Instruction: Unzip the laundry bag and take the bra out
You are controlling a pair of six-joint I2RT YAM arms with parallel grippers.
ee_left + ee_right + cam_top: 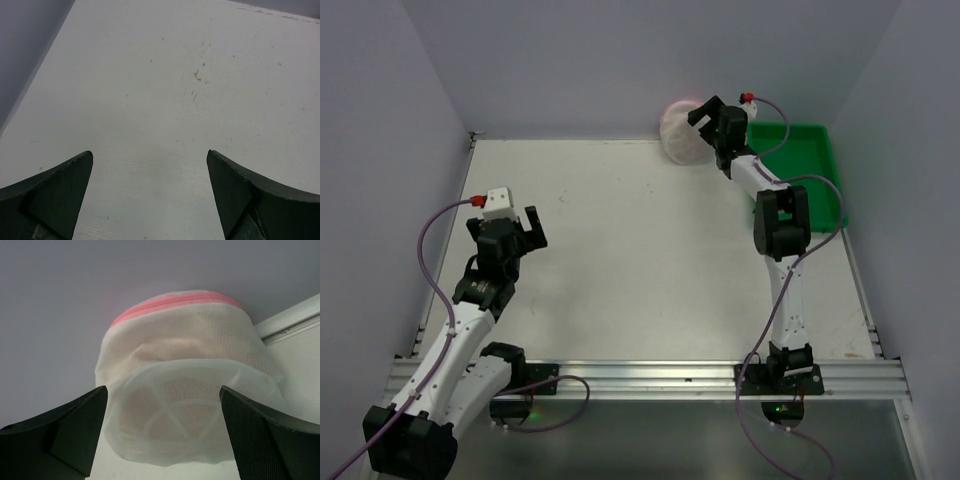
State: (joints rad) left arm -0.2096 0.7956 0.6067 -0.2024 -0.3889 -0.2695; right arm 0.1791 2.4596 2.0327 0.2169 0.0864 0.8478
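Note:
The laundry bag (pixel 677 137) lies on its side against the back wall, a white mesh drum with a pink zip edge (pixel 175 302) that looks closed. The bra (pixel 150 356) shows only as a beige-pink tint through the mesh. My right gripper (pixel 704 135) is right beside the bag. In the right wrist view the right gripper (pixel 162 391) is open, one finger on either side of the bag's (pixel 195 385) round end. My left gripper (pixel 528 237) hovers open over the left of the table; the left wrist view of it (pixel 150 155) has only bare tabletop between the fingers.
A green tray (pixel 812 172) sits at the back right corner, just behind the right arm. Grey walls close in the table at the back and both sides. A metal rail runs along the near edge.

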